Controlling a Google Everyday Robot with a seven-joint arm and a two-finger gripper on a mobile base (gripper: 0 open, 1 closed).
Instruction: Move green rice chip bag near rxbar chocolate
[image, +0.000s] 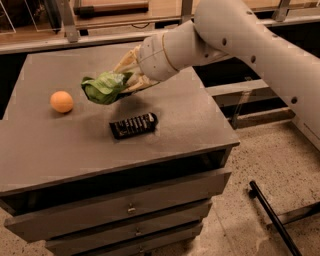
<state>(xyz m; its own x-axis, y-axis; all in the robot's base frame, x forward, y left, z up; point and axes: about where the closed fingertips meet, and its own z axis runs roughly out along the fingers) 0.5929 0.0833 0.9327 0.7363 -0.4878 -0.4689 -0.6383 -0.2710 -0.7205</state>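
The crinkled bright green foil rice chip bag (104, 88) hangs above the grey worktop (190, 117), clamped in my end effector (124, 80), just behind the flat black-wrapped rxbar chocolate (133, 125); a small orange ball (61, 101) lies well apart

Arm (240, 35) sweeps in over the counter's (190, 115) right edge, gripper (125, 80) above the middle, apparently clamped on the green rice chip bag (104, 88).

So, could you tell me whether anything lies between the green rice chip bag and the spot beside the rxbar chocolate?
Nothing visible does. The gripper holds the green rice chip bag above the table, just behind the rxbar chocolate, with bare tabletop between. The orange ball lies off to the side.
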